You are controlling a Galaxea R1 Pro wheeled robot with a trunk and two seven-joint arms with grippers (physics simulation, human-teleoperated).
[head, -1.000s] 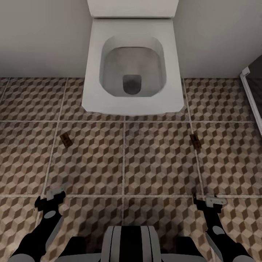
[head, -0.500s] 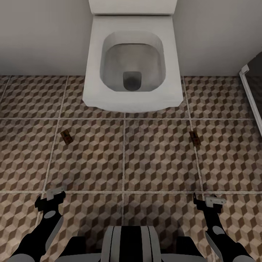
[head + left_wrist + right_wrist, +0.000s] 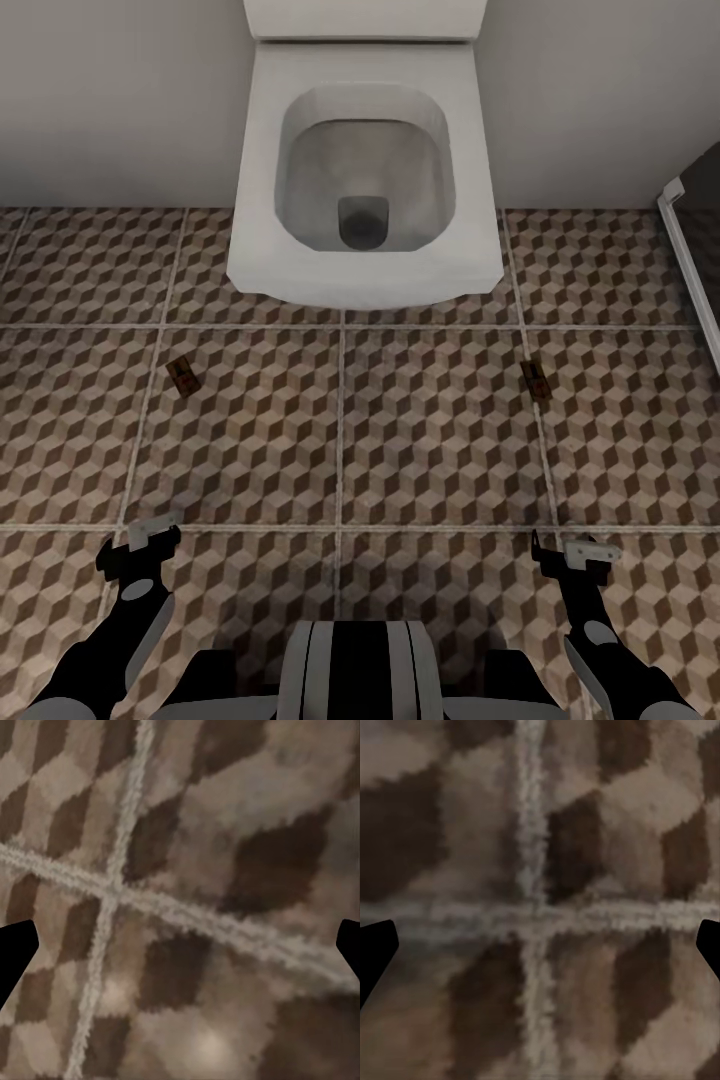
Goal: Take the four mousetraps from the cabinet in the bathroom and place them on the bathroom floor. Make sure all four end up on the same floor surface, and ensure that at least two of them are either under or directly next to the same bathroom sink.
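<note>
Cube-patterned bathroom floor [image 3: 430,440] underfoot, white toilet [image 3: 365,170] against the wall. Left gripper [image 3: 140,545] and right gripper [image 3: 572,555] low over tiles, both spread wide, empty. Two mousetraps flat on tiles: left mousetrap [image 3: 181,376], right mousetrap [image 3: 536,380].

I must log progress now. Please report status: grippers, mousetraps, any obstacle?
Left gripper and right gripper open, empty. Two mousetraps flat on bathroom floor, flanking toilet. Nothing in the way.

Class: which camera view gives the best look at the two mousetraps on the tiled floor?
The head view: the left mousetrap and right mousetrap both lie in front of the toilet. Both wrist views look at bare floor tiles between open fingertips.
</note>
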